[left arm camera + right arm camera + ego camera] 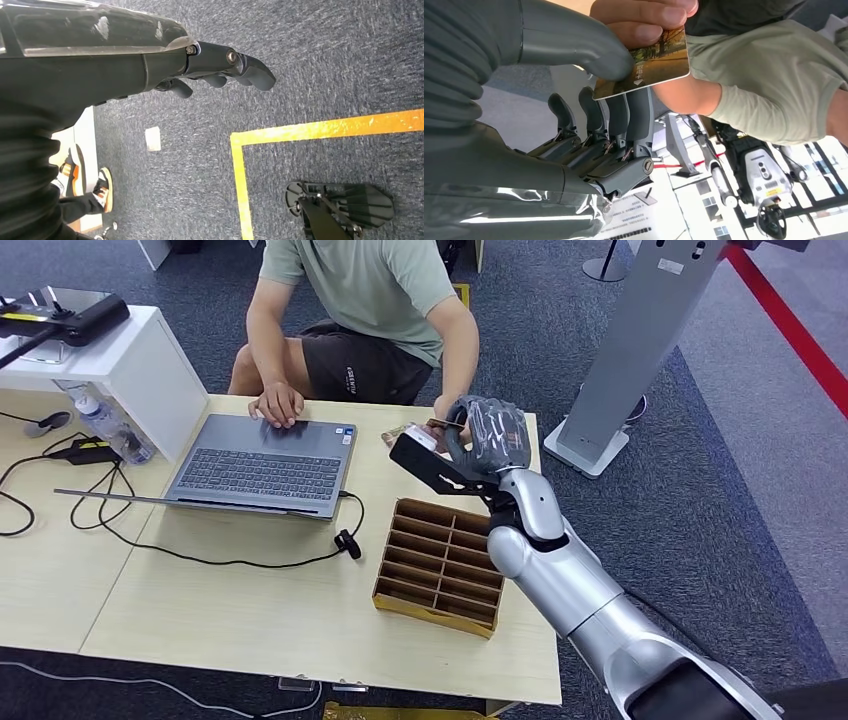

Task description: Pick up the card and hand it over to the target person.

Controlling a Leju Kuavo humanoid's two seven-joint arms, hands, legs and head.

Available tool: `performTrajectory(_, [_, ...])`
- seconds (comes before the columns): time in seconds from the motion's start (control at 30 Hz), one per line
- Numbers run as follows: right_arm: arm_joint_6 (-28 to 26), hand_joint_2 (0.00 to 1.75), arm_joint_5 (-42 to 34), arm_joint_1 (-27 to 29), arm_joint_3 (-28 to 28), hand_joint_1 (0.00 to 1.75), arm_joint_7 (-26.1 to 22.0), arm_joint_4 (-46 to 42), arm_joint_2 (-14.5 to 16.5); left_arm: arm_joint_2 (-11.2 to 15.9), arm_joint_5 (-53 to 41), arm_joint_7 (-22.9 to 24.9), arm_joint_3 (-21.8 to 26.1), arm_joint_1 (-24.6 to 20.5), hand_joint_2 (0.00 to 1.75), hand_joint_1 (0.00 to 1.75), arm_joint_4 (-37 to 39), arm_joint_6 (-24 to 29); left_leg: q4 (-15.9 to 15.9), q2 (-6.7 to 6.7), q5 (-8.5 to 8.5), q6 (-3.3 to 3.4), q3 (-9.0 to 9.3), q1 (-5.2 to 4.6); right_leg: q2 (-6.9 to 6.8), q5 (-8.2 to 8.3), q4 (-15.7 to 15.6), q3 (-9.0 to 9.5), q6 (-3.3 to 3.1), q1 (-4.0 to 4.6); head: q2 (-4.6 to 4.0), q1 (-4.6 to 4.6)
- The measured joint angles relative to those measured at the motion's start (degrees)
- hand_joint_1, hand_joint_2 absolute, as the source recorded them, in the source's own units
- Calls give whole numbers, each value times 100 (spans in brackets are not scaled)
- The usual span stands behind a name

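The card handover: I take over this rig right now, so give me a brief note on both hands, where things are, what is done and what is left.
Right hand: raised over the far table edge, pinching the card between thumb and fingers.
Person's hand: already gripping the card's other end.
Left hand: hangs at the side over the carpet, holding nothing, fingers loosely curled.
Cardboard divider tray: on the table, below the raised arm.
Done: card picked up and presented.
Left: let go once the person has it, then pull the arm back.
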Motion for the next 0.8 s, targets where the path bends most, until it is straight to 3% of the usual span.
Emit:
performTrajectory(0.07, [-15, 175, -1, 30, -22, 0, 1, -65, -24, 2, -51, -17, -47, -7, 175, 0, 9, 43, 1, -1, 1, 0, -1, 0, -1, 0, 0, -1, 0, 0, 0, 0])
performTrajectory(0.37, [-125, 175, -177, 257, -195, 0, -159, -1099, -212, 19, 180, -1, 181, 10, 175, 0, 3, 94, 6, -4, -2, -1, -7, 1, -4, -4, 5, -8, -1, 1, 0, 0])
performTrajectory(0.6, [45, 175, -1088, 951, -586, 0, -488, -3234, -865, 9, 296, 12, 301, 22, 175, 0, -3, 148, 9, -23, -1, 2, -14, 4, -24, -6, 1, -8, 3, 4, 0, 0])
performTrajectory(0.8, [125, 175, -2103, 2018, -852, 0, -1100, -4968, -1655, -10, 403, -15, 418, 36, 175, 0, -13, 182, 6, -55, 1, 5, -9, 6, -55, -11, -10, 9, 6, 6, 0, 0])
